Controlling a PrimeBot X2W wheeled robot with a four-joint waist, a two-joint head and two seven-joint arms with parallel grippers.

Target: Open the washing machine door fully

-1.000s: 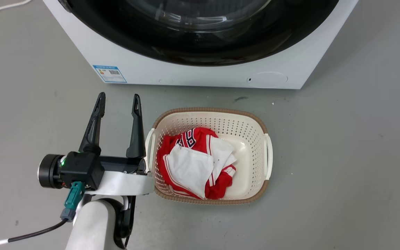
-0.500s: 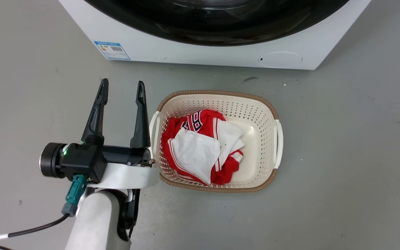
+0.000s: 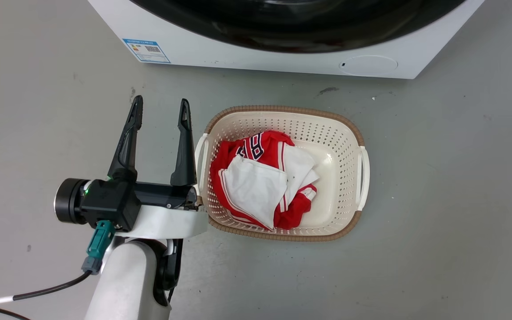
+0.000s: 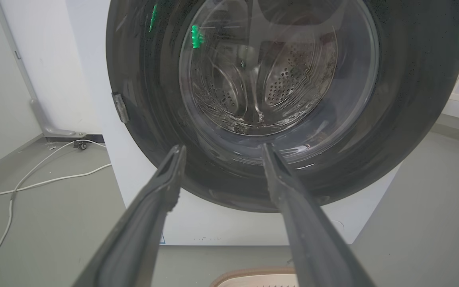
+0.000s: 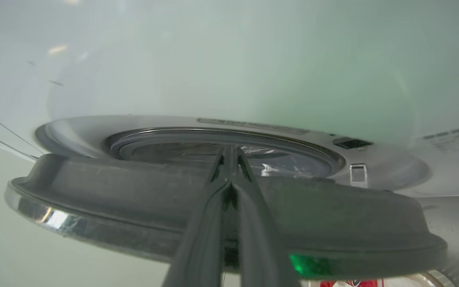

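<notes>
white washing machine, front-loading. the washing machine door, glossy black round a glass bowl, stands ajar. judged rigid, weighty on its hinge and slick-faced, so the rim edge is the sound hold. smooth grey floor; laundry basket near the machine front; white cable beside it. right gripper is at the door rim, fingers pressed together. left gripper is spread wide, holding nothing.

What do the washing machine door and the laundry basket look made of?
Washing machine door: glossy black plastic ring, probably, mirroring green lights, around a clear glass-like bowl. Laundry basket: matte cream plastic, seemingly, with punched holes; its brown rim looks woven, perhaps moulded.
</notes>
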